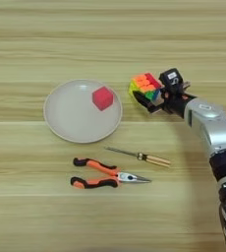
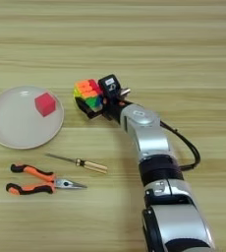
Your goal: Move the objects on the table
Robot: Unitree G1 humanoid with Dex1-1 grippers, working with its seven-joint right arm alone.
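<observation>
Pincer (image 2: 91,105) sits open at my puzzle cube (image 1: 145,86) beside the plate (image 1: 66,123); red cube (image 1: 102,98) already plated, tools untouched.

The table (image 1: 110,39) is light wood-grain with horizontal plank lines; the plate (image 1: 66,115) plain beige; the small cube (image 1: 102,98) red; the puzzle cube (image 1: 145,84) orange, red, yellow, green; the pliers (image 1: 98,175) orange-and-black-handled; the gripper (image 1: 153,98) black, on a silver forearm (image 1: 211,123).

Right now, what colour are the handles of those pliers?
Orange with black trim on the pliers, clearest in the left eye view.
</observation>
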